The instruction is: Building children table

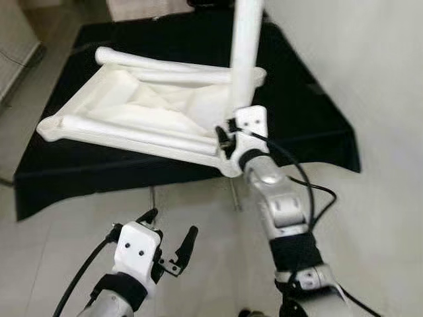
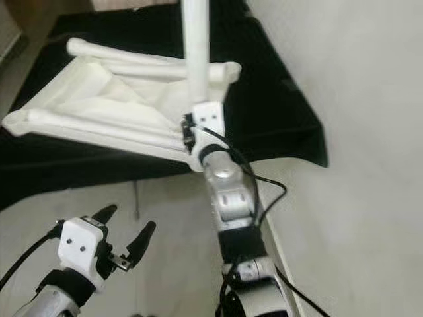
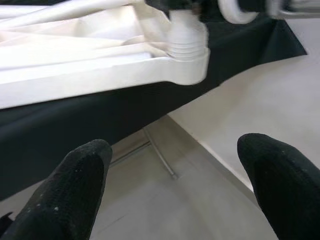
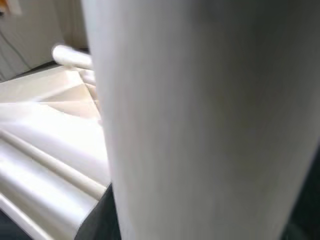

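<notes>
Left gripper (image 1: pixel 170 230): low at the near left, above pale floor; its two black fingers (image 3: pixel 75 185) stand wide apart and hold nothing, pointing toward the near edge of the black surface.
Floor (image 1: pixel 59 231): pale tiles, with a thin metal stand leg showing under the black surface's near edge.
Black surface (image 1: pixel 310 112): dark cloth-covered, low, ahead of the robot; it carries the white table parts.
Table top (image 1: pixel 152 99): white plastic, lying upside down on the black surface, ribs showing, round corner sockets at its corners.
Table leg (image 1: pixel 246 46): white tube, standing upright from the top's near right corner socket (image 3: pixel 187 47).
Right gripper (image 1: pixel 228 139): at the base of the upright leg, just beside the corner socket; fingers closed around the leg.
Wall (image 1: pixel 370 66): plain and pale, along the right side.
</notes>
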Robot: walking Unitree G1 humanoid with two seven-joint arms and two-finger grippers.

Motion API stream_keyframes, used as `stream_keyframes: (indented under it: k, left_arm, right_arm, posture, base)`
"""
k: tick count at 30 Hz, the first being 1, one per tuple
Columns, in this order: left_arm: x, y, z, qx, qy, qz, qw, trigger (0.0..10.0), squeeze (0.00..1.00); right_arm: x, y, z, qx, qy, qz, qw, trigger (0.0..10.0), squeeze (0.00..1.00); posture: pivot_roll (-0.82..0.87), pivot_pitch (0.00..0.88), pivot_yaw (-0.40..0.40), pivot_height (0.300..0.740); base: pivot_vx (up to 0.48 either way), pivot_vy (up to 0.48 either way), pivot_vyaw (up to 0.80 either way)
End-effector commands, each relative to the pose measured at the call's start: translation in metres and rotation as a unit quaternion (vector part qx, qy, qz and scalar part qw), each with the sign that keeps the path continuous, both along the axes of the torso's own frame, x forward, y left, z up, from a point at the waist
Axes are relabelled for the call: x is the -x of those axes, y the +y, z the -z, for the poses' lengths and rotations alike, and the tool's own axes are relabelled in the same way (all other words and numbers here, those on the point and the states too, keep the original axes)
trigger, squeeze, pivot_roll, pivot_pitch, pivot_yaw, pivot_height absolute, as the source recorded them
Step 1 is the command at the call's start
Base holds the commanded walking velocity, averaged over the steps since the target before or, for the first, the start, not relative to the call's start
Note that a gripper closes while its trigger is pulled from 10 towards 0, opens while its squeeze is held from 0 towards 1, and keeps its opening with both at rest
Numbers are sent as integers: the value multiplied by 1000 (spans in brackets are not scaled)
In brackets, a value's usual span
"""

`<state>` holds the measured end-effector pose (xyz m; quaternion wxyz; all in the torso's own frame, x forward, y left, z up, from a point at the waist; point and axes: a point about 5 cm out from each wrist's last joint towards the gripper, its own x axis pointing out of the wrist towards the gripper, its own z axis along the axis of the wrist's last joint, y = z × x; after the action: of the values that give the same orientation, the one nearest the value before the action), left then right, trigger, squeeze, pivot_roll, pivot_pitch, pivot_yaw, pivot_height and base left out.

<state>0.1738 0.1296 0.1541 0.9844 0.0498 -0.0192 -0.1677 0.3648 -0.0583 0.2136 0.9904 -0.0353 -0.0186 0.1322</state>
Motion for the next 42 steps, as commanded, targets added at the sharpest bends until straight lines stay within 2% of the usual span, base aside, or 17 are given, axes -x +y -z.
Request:
stream_keyframes:
  k: [1,2,3,6,7,10,12,15,17,18,21,27,36,37,39,40,42]
  left_arm:
    - [0,5,6,-16,9,-12,1000,10000,0]
    - [0,5,6,-16,9,-12,1000,10000,0]
    - [-2,5,7,-17,8,-14,1000,10000,0]
    - [-4,4,9,-20,9,-15,1000,10000,0]
    - [-5,5,9,-21,9,-16,1000,10000,0]
    - [-5,5,9,-22,10,-16,1000,10000,0]
    - [-7,5,10,-22,11,-18,1000,10000,0]
    - [-7,5,10,-22,11,-18,1000,10000,0]
    - [-10,6,11,-24,11,-21,999,10000,0]
    - [-10,6,11,-24,11,-21,999,10000,0]
    - [-13,9,13,-19,14,-30,999,10000,0]
    - [-27,26,14,26,12,-92,995,10000,0]
    - [-40,34,15,18,1,-129,992,10000,0]
    - [-42,37,16,15,3,-141,990,10000,0]
    - [-42,37,16,15,3,-141,990,10000,0]
    - [-41,40,18,14,9,-154,988,10000,0]
    - [-41,42,19,14,13,-162,987,10000,0]
  right_arm:
    - [-10,14,7,-19,16,-20,999,4980,0]
    - [-10,14,7,-19,16,-20,999,4980,0]
    - [-14,19,2,-21,6,-28,999,10000,0]
    - [-17,25,-8,-26,-4,-39,999,10000,0]
    - [-17,23,-9,-28,-2,-34,999,10000,1000]
    - [-18,22,-9,-31,0,-29,999,10000,1000]
    - [-25,5,-8,-18,-9,22,1000,10000,1000]
    - [-25,5,-8,-18,-9,22,1000,10000,1000]
    - [-34,-22,-7,-6,-25,92,995,10000,1000]
    - [-34,-22,-7,-6,-25,92,995,10000,1000]
    - [-37,-44,-8,-26,-37,110,993,10000,1000]
    - [-14,-69,2,-42,-58,67,995,10000,1000]
    - [6,-77,27,-12,-43,36,998,10000,922]
    - [14,-79,36,-3,-34,32,999,10000,718]
    - [14,-79,36,-3,-34,32,999,10000,718]
    - [26,-78,50,11,-18,21,1000,10000,0]
    - [37,-78,59,19,-6,12,1000,10000,0]
  posture:
    - [85,156,22,740]
    - [85,156,22,740]
    - [88,149,20,740]
    - [93,140,20,740]
    - [92,136,18,740]
    - [92,136,18,740]
    - [91,127,16,740]
    - [91,127,16,740]
    - [85,118,18,740]
    - [85,118,18,740]
    - [75,104,20,740]
    - [42,79,24,740]
    - [21,46,29,740]
    - [19,42,26,740]
    - [19,42,26,740]
    - [12,38,28,740]
    - [12,38,28,740]
  base:
    - [0,0,0]
    - [0,0,0]
    - [0,0,0]
    - [0,0,0]
    - [0,0,0]
    - [0,0,0]
    - [0,0,0]
    - [0,0,0]
    - [0,0,0]
    - [0,0,0]
    - [0,0,0]
    - [0,0,0]
    - [0,0,0]
    - [0,0,0]
    - [0,0,0]
    - [0,0,0]
    - [0,0,0]
